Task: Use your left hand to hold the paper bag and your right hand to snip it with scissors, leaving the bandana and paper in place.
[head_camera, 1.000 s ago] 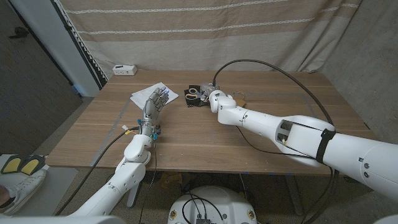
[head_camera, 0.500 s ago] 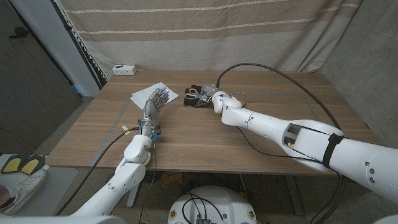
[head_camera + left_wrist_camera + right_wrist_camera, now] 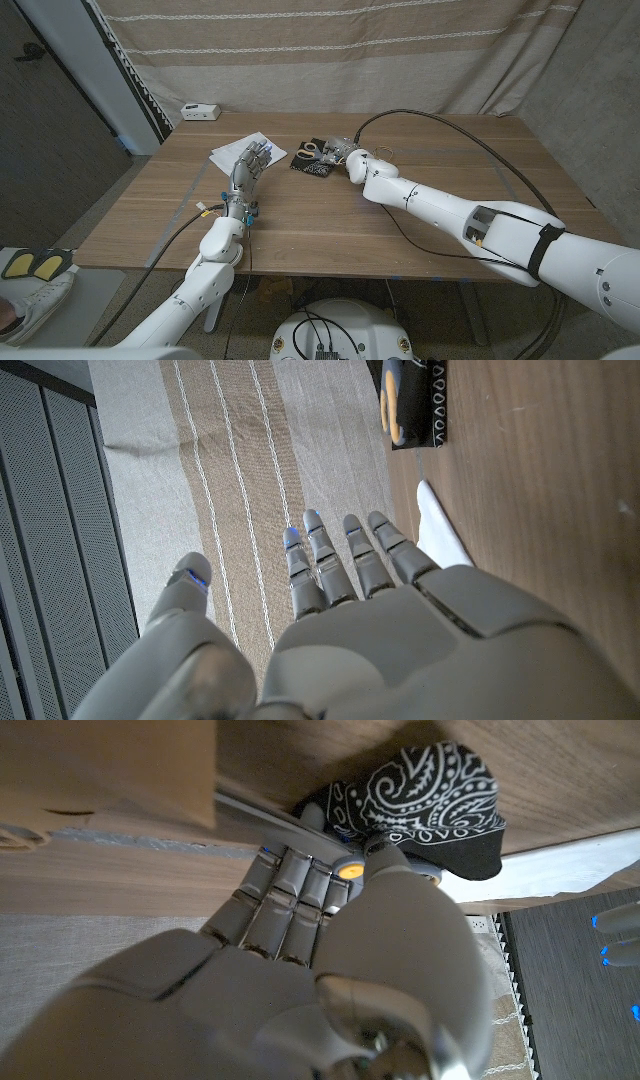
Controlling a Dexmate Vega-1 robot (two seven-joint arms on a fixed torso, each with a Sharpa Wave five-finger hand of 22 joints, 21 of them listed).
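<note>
head view: right hand is still at the bandana and scissors. left wrist view: left hand spread, empty, over paper. right wrist view: fingers curled at the scissors; grasp unconfirmed. paper bag adjacent.

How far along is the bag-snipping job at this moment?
Nothing looks finished. In hand: the right hand has its fingers on the scissors, which lie on the bandana; a firm grip is unclear. The left hand holds nothing, by the paper. Left: lift the scissors, hold the paper bag, snip.
</note>
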